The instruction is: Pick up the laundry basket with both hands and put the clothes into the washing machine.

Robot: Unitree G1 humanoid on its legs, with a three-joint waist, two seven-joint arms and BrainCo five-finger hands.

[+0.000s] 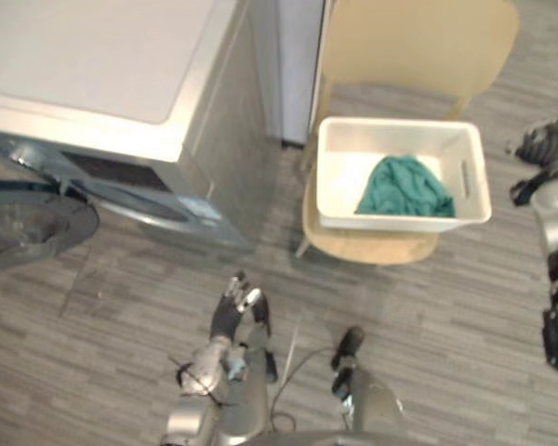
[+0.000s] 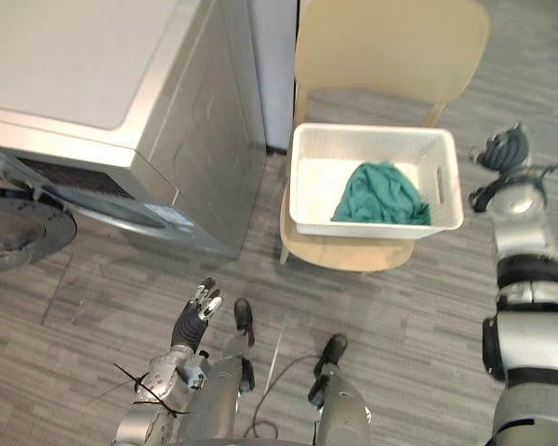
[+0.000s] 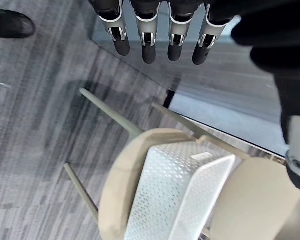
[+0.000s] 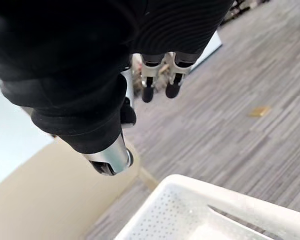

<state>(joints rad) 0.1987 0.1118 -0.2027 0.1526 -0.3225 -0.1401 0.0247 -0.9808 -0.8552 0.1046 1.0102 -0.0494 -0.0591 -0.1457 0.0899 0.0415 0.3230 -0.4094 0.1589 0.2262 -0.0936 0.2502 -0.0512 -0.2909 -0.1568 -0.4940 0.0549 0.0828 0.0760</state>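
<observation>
White perforated plastic laundry basket (image 2: 316, 177) on the beige chair (image 2: 391, 46) seat, holding a crumpled teal cloth (image 2: 381, 195). Right hand (image 2: 507, 147) hangs near the basket's rim without touching it. Left hand (image 2: 193, 321) is low over open grey plank floor (image 2: 400, 307). Both hands have straight fingers and grasp nothing. The silver washing machine (image 2: 102, 84) has its round door (image 2: 14, 228) open.

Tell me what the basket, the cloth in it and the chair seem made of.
Basket: white plastic, matte, walls perforated with fine holes. Cloth: soft teal fabric, crumpled in folds. Chair: smooth beige shell, moulded plastic or plywood; cannot tell which.

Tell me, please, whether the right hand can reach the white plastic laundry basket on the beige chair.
Probably yes: the right hand hangs open beside the white plastic laundry basket, at its right wall, and nothing stands between them.
</observation>
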